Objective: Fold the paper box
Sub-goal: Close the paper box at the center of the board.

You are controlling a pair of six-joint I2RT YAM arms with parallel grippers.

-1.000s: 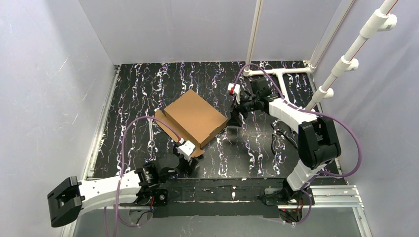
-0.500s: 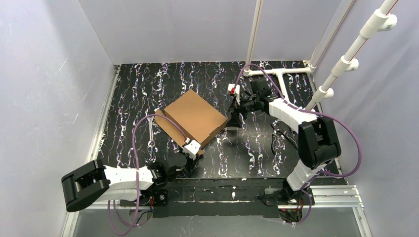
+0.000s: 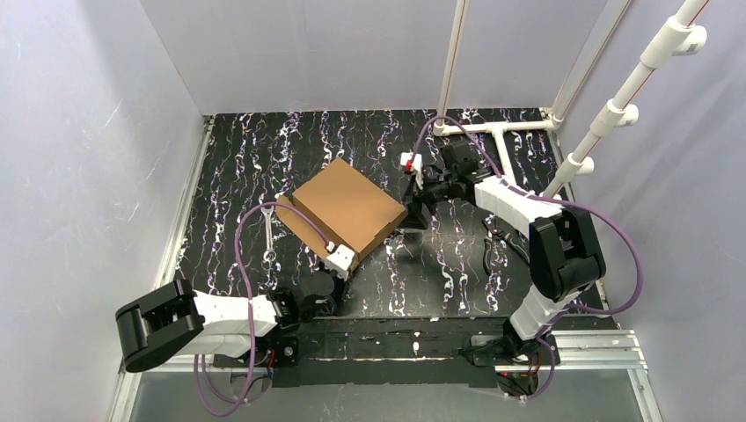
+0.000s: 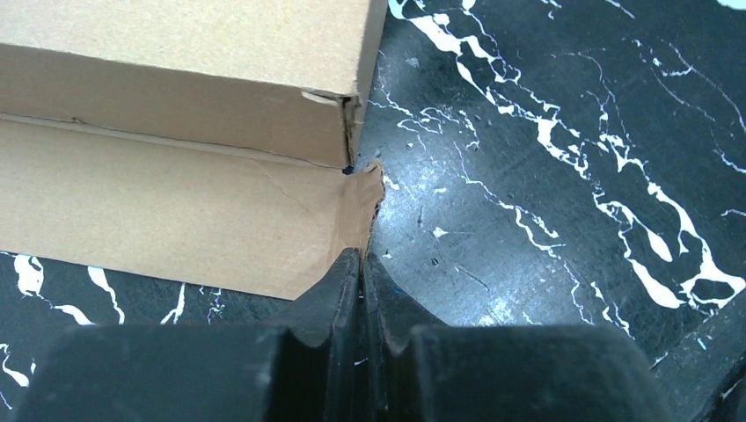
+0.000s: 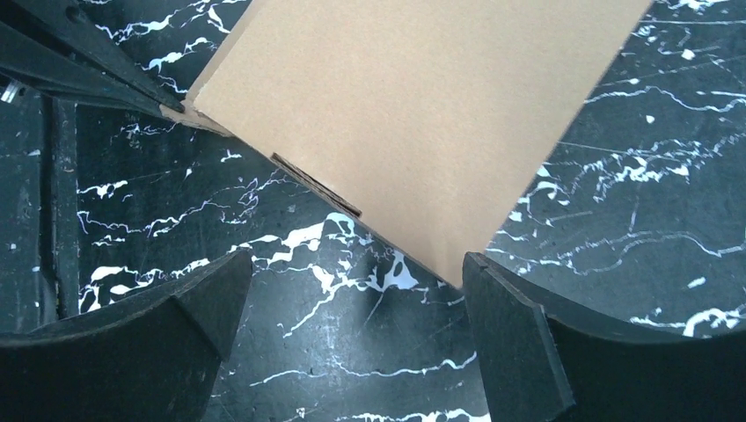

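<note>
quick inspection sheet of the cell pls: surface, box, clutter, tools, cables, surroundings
surface: black marbled tabletop
job's things: paper box closed on top; one flap lies flat on its near-left side
clutter: metal wrench left of the box; what looks like dark pliers to its right
grippers: left tool shut, tips at the flap's corner; right tool open at the box's right corner
cables: purple cables loop along both arms
surroundings: pale walls; white pipe frame rear right

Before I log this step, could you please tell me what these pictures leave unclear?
Left wrist: whether the shut left hand pinches the flap of the paper box; its fingers cover the contact.
Right wrist: the box's far end, cut by the top edge.
Every view: the box's inside, covered by its top panel.
</note>
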